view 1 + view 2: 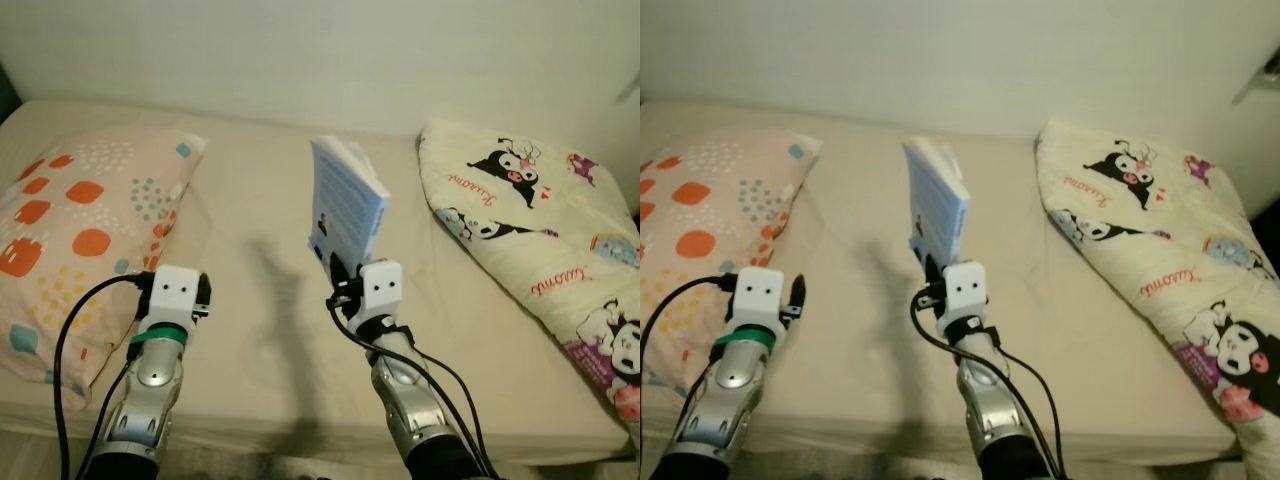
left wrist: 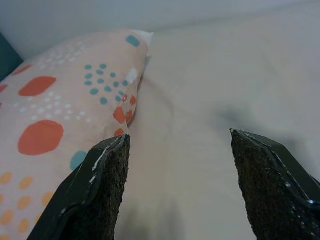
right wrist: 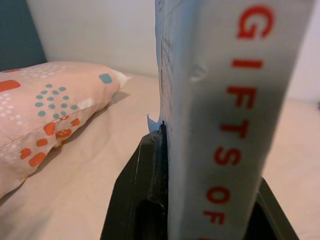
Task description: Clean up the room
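While the book (image 1: 346, 200) stands upright above the bed (image 1: 260, 300), its long axis pointing up and away from the right pincer (image 1: 338, 268), that pincer grips it by the lower edge, fingers closed on either cover. The book sits mid-bed, between the spotted pillow (image 1: 85, 220) and the cartoon blanket (image 1: 530, 230). The left pincer (image 2: 175, 170) hovers open and empty beside the pillow, further from the book

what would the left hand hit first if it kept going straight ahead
Probably the bare bed, then the wall. The open left hand points along the sheet just beside the pillow, which it might brush; depth is unclear.
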`<state>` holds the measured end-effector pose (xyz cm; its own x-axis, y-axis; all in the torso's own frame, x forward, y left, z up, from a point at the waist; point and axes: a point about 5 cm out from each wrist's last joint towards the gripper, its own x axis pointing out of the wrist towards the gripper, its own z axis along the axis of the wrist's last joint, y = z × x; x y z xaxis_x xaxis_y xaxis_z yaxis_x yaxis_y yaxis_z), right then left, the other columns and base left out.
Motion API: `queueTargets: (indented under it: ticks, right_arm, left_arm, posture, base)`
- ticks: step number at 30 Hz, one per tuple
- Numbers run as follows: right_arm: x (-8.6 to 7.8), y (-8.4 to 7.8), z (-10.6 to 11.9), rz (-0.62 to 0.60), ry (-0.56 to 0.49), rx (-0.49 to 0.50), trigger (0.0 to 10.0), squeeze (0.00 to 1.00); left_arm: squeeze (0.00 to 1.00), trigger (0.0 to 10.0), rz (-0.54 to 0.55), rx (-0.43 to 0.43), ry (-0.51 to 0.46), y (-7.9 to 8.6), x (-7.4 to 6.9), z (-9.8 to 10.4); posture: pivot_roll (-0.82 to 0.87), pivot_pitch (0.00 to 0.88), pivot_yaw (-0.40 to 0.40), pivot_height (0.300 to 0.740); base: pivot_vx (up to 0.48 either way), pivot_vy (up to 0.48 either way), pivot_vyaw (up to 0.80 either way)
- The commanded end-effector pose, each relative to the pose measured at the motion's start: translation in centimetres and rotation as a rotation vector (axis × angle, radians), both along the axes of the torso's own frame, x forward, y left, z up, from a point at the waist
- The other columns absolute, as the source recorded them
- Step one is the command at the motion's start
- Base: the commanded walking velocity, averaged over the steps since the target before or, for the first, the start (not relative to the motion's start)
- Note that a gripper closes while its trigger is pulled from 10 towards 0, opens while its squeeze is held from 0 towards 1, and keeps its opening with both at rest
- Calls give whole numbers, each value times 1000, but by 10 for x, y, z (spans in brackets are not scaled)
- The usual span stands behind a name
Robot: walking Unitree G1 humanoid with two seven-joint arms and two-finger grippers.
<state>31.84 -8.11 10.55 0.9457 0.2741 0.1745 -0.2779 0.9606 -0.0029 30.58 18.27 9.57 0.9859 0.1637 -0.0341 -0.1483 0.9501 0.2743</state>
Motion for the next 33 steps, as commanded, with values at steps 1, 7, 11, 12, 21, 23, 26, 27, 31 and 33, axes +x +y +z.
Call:
queueTargets:
  ticks: [1, 7, 11, 12, 21, 23, 26, 27, 31, 33]
  right_arm:
    - [0, -6, -1, -18, 1, 6, 10000, 0]
    - [1, -5, -3, -12, 15, 1, 10000, 0]
    - [0, -6, -9, -20, 65, 37, 10000, 0]
    - [0, -6, -9, -20, 65, 37, 10000, 0]
    - [-3, -14, -34, -30, 251, 147, 10000, 0]
    - [-4, -13, -37, -17, 285, 179, 10000, 0]
    - [-5, -10, -45, -3, 361, 282, 10000, 0]
    - [-5, -10, -45, -3, 361, 282, 10000, 0]
    - [-5, -3, -45, 35, 357, 242, 10000, 0]
    - [-5, 3, -46, 60, 359, 217, 10000, 0]
  left_arm:
    - [0, 10000, -8, 0, 35, -1, -5, -9]
    - [0, 10000, -36, 23, 60, -2, -5, -13]
    - [0, 10000, -118, 178, 115, -3, -6, -22]
    - [0, 10000, -118, 178, 115, -3, -6, -22]
    - [0, 10000, -339, 653, 232, 4, -18, -46]
    - [0, 10000, -335, 682, 240, 7, -19, -48]
    - [0, 10000, -293, 607, 226, 8, -24, -49]
    - [0, 10000, -293, 607, 226, 8, -24, -49]
    - [0, 10000, -327, 537, 173, -1, -28, -47]
    - [0, 10000, -323, 508, 158, -4, -29, -46]
  posture:
    - [117, 29, -35, 740]
    - [117, 28, -36, 740]
    - [117, 33, -38, 740]
    - [117, 33, -38, 740]
    - [117, 45, -40, 740]
    - [118, 48, -39, 740]
    - [126, 56, -42, 740]
    - [126, 56, -42, 740]
    - [133, 59, -44, 740]
    - [135, 65, -43, 740]
  base:
    - [0, 0, 0]
    - [0, 0, 0]
    - [0, 0, 0]
    - [0, 0, 0]
    - [0, 0, 0]
    - [0, 0, 0]
    - [0, 0, 0]
    - [0, 0, 0]
    - [0, 0, 0]
    - [0, 0, 0]
